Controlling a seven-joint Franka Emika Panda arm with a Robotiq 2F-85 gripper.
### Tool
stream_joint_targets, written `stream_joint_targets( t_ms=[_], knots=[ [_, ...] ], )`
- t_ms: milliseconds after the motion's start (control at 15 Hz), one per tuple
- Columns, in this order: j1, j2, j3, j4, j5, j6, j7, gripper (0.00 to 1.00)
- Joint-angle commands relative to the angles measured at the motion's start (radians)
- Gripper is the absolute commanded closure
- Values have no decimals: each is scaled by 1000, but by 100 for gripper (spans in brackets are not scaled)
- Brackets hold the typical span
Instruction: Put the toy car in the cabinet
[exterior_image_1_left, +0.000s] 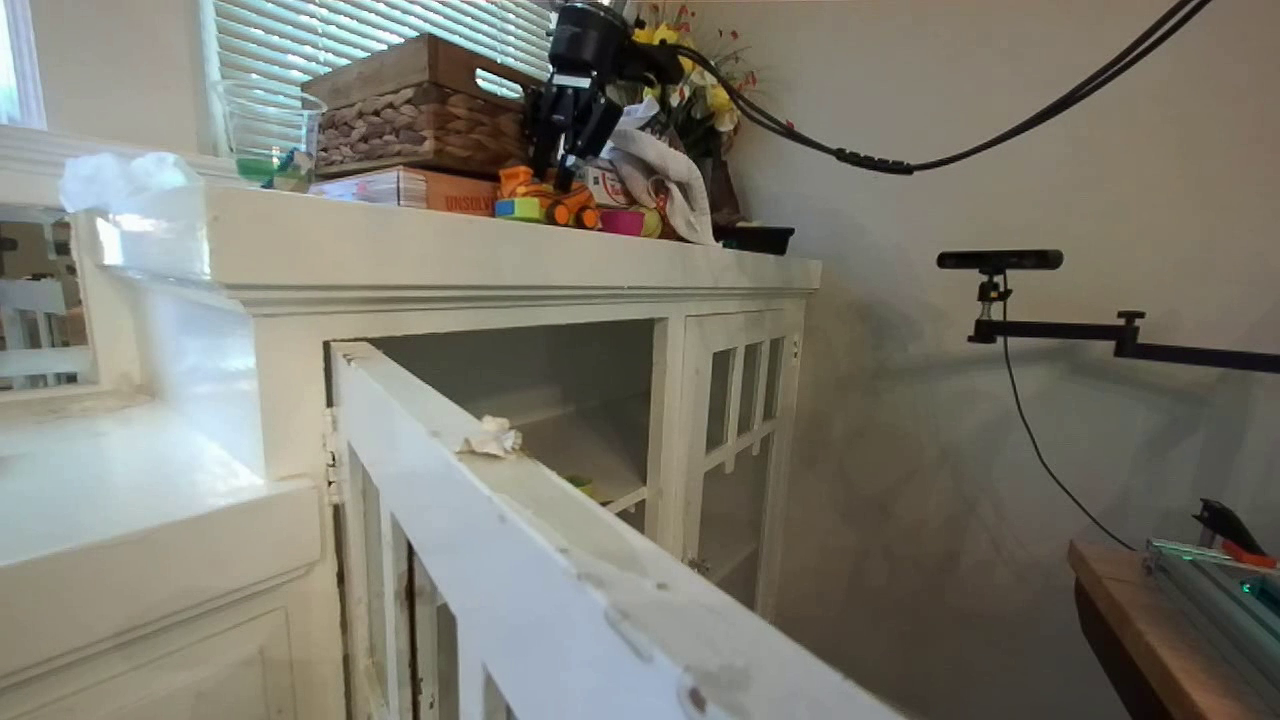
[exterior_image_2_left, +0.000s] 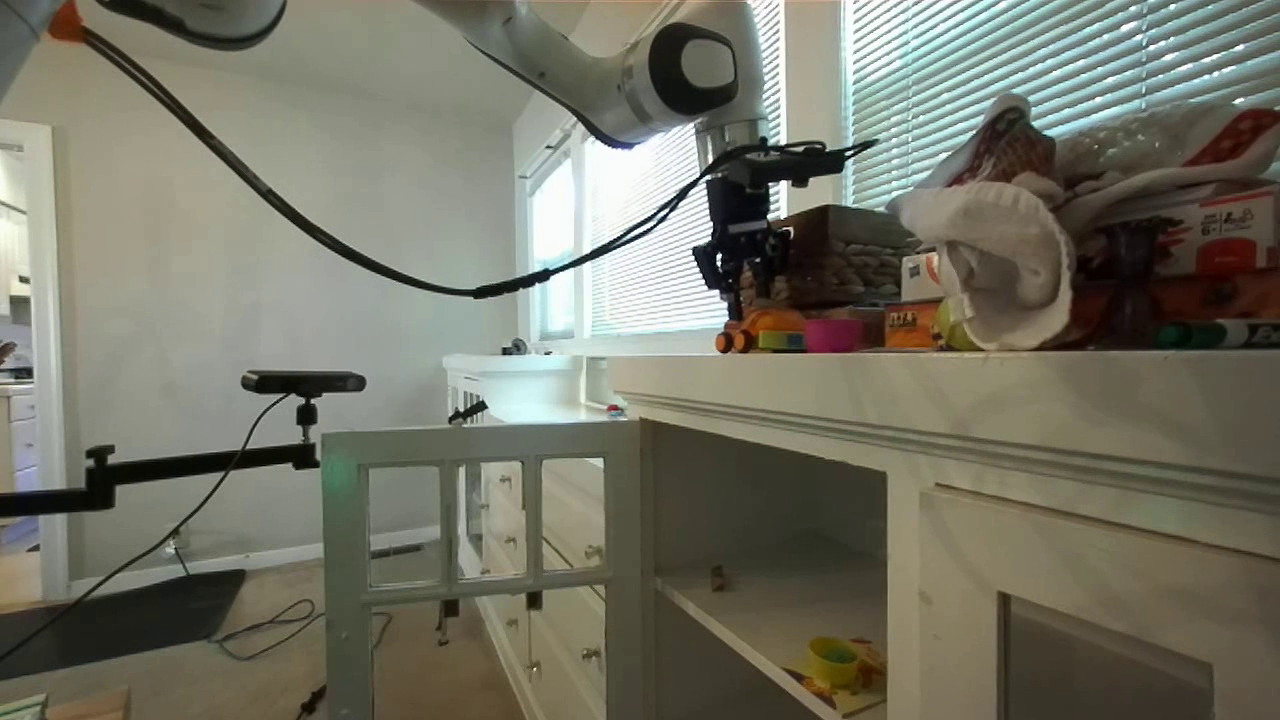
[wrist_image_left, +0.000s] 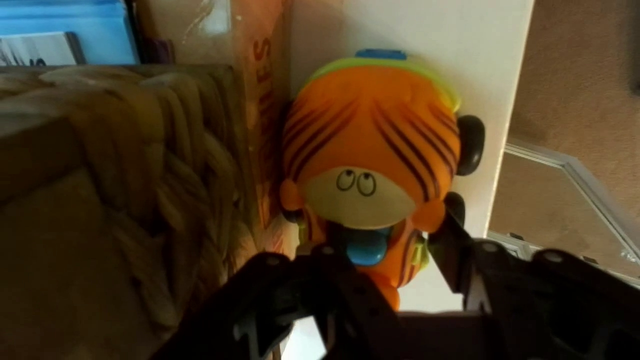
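The toy car (wrist_image_left: 372, 130) is orange with dark stripes, a cream face, blue and green parts and black wheels. It stands on the cabinet's top in both exterior views (exterior_image_1_left: 550, 198) (exterior_image_2_left: 765, 328). My gripper (wrist_image_left: 390, 232) points down over the car's face end, its fingertips partly apart and the car's front between them. One finger is beside the ear, the other overlaps the mouth. Whether both touch is hidden. The cream-white cabinet (exterior_image_2_left: 900, 385) has one glass-paned door swung open, showing a shelf (exterior_image_2_left: 770, 570). It also shows in an exterior view (exterior_image_1_left: 500, 255).
A wicker basket (exterior_image_1_left: 410, 130) stands behind the car on an orange box (exterior_image_1_left: 455, 192). A pink cup (exterior_image_2_left: 832, 335) and white cloth (exterior_image_2_left: 1000, 270) are beside the car. The open door (exterior_image_1_left: 560, 540) sticks out into the room. A yellow cup (exterior_image_2_left: 832, 660) is on the shelf.
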Motion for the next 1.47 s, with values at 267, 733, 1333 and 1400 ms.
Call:
stream_joint_targets(
  t_ms=[267,733,1333,1400],
  knots=[
    [17,-21,3,-34,-50,-10,82,99],
    [26,-25,4,-49,-85,-12,164,97],
    [33,-70,7,-81,-98,-2,210,97],
    [33,-83,8,-95,-95,4,214,97]
  ],
)
